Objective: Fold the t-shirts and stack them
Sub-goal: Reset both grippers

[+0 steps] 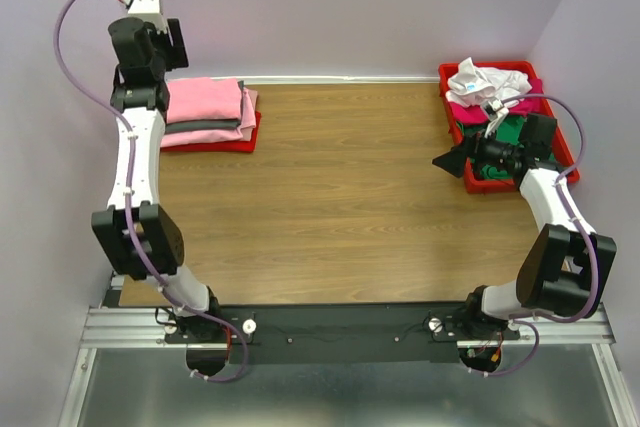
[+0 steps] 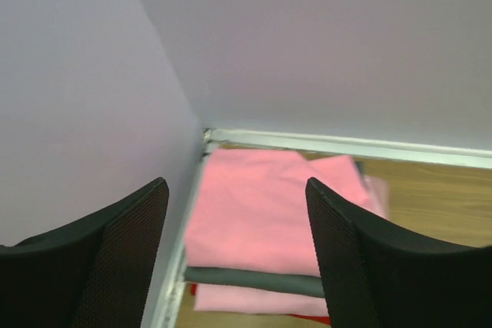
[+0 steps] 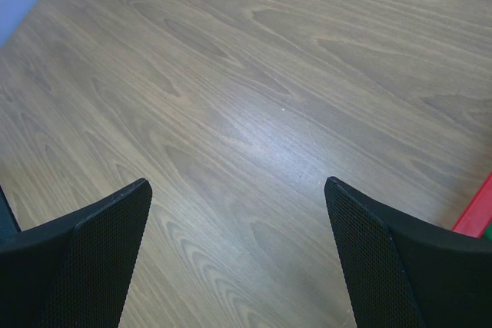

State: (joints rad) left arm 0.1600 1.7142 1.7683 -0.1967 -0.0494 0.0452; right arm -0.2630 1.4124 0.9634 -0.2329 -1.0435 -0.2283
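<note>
Stack of folded t-shirts (image 1: 205, 112) far left, unfolded heap (image 1: 487, 95) in red tray (image 1: 485, 185), left end effector (image 2: 234, 190) and right end effector (image 3: 238, 190) wide, empty.

Pale lilac walls (image 1: 350, 7), seemingly wooden tabletop (image 1: 340, 197)

**Folded stack** (image 1: 205, 115), rear left corner of the counter (image 1: 340, 197). On top lies a light pink t-shirt (image 2: 269, 205), folded flat into a smooth rectangle. Beneath it a dark grey t-shirt (image 2: 254, 280) shows only as a thin folded edge, and below that is a paler pink layer (image 2: 254, 301). The stack rests on a folded red t-shirt.

**Unfolded heap**, rear right. A crumpled white t-shirt (image 1: 480, 82) lies uppermost, with a magenta t-shirt (image 1: 468, 113) under it and a green t-shirt (image 1: 515, 132) nearer. All three are bunched inside the red tray (image 1: 482, 185).
</note>
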